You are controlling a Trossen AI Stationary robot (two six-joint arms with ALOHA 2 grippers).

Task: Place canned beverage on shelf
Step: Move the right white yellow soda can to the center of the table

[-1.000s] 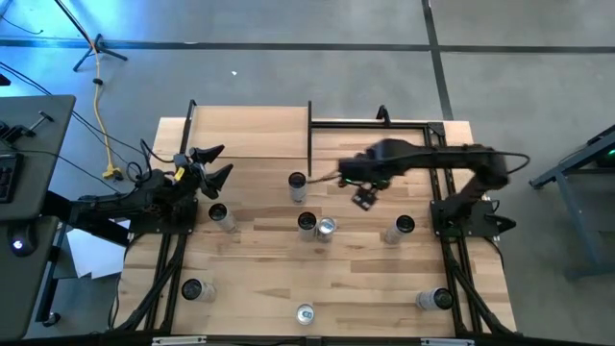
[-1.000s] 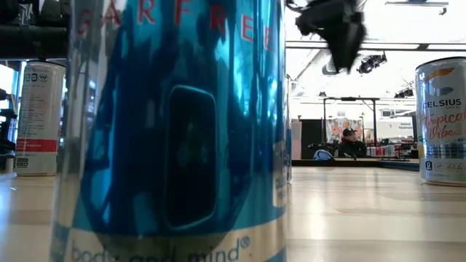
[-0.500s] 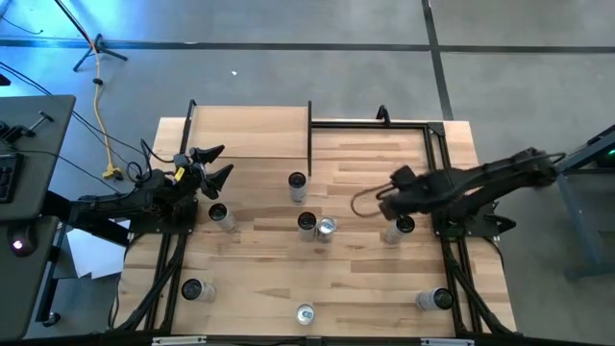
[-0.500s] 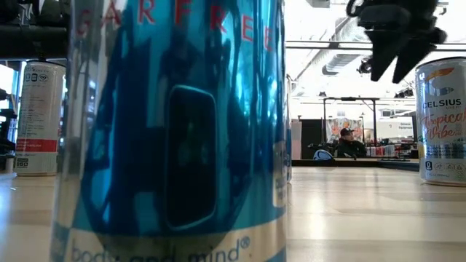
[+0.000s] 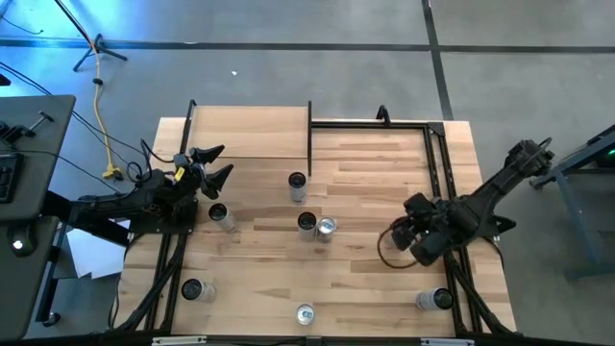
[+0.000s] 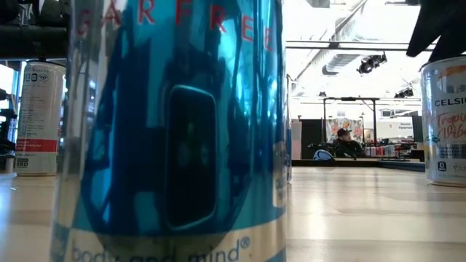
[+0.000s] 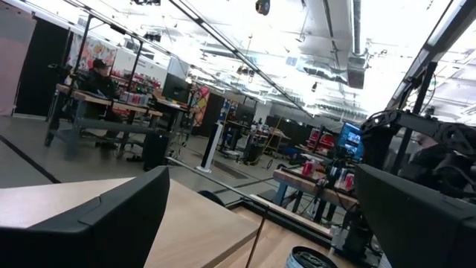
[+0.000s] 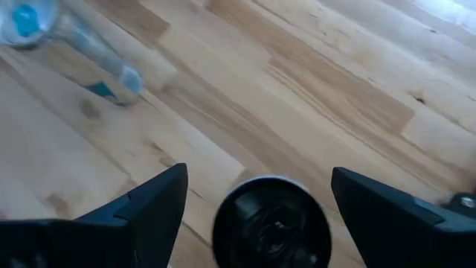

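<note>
Seven cans show on the bench [image 5: 365, 279] from above. The right gripper [image 8: 256, 201], spread, hovers over one can [image 8: 271, 223] at right centre. The left gripper [image 5: 213, 163] waits spread at upper left. The shelf [image 5: 250, 133] spans the upper left.

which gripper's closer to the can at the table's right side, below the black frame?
Right. The right gripper is directly over that can, fingers open either side; the left gripper waits across the table.

We see the right arm's dark two-finger gripper [image 5: 415, 231] has swung from above the table's middle back toward the right edge, dropping over the upright silver can with a dark top [image 8: 271, 222], its spread fingers now straddling that can.
</note>
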